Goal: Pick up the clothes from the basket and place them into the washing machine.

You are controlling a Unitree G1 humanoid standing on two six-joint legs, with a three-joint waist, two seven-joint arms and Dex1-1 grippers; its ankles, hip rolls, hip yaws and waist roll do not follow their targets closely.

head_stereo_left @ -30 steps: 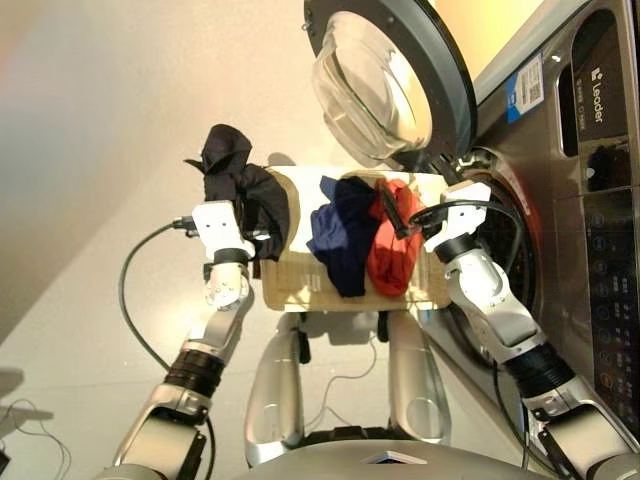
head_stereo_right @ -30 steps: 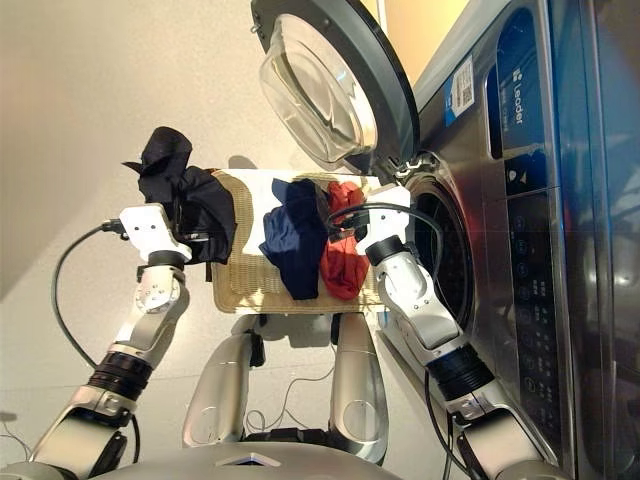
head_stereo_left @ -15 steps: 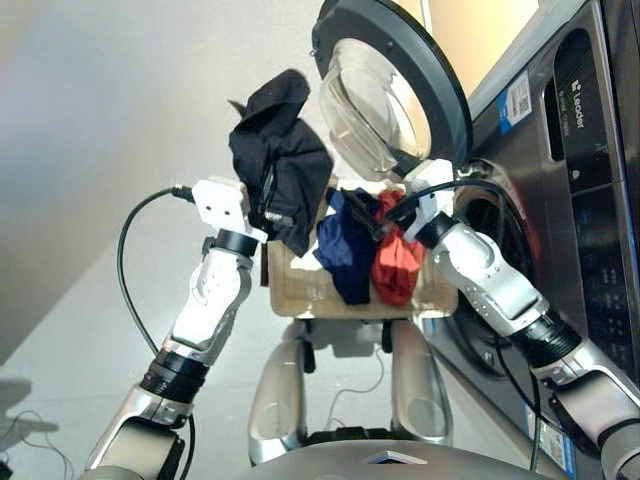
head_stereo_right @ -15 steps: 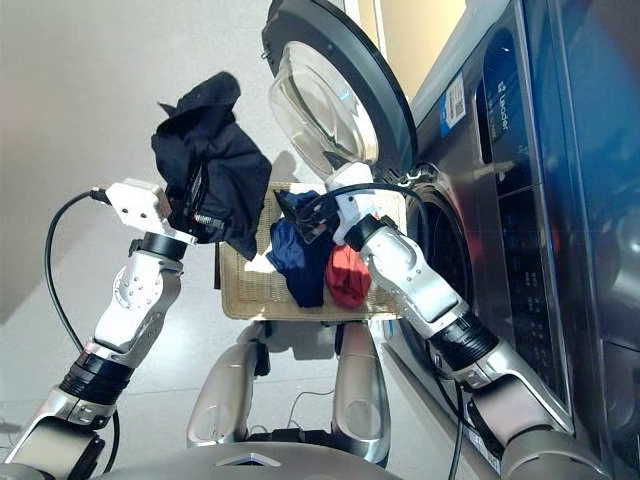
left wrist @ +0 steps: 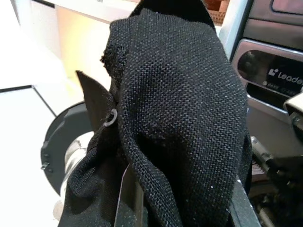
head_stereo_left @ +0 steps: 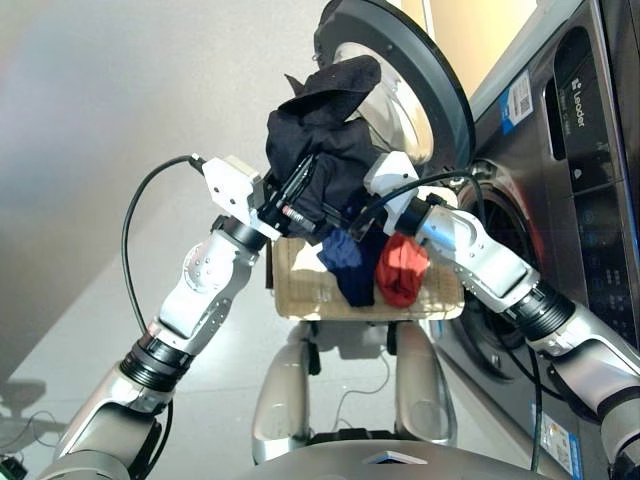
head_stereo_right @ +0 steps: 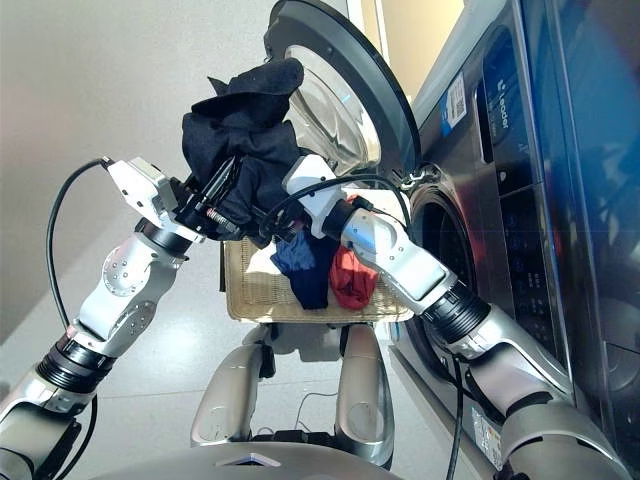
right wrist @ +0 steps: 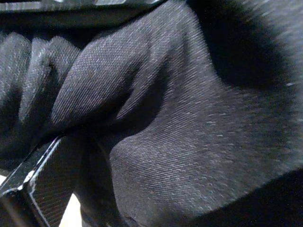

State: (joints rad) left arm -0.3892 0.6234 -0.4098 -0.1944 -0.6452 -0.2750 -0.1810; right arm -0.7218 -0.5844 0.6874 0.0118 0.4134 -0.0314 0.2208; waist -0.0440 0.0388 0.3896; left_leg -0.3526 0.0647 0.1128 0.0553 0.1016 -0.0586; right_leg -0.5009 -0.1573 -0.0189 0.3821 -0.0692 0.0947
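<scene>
Washing machine (head_stereo_left: 590,230): dark grey, at right; drum mouth partly hidden behind the right forearm.
Door (head_stereo_left: 440,80): swung open, standing beyond the raised cloth and the drum mouth; likely obstacle if the bundle is carried too far forward.
Basket (head_stereo_left: 300,290): pale wicker, below both arms, beside the drum mouth.
Black garment (head_stereo_left: 325,140): lifted clear of the basket, bunched up high in front of the door glass, folds hanging loose on both sides.
Navy garment (head_stereo_left: 347,265): lying in the basket, draped toward the near rim.
Red-orange garment (head_stereo_left: 400,272): in the basket, touching the navy one.
Left gripper (head_stereo_left: 300,195): clamped on the black garment from below; fingers mostly buried in cloth in the left wrist view.
Right gripper (head_stereo_left: 360,215): pressed into the same black cloth; fingers hidden, so cannot tell whether wide or closed.
Risk, handover: with both grippers at one bundle, early release by the left could drop the cloth to the floor or back into the basket, since the right's hold is unconfirmed.
Risk, snag: hanging folds could catch on the door rim or the cable (head_stereo_left: 420,190) over the right wrist.
Risk, stray pickup: right gripper sits just above the navy garment; a low pass could drag it over the rim.
</scene>
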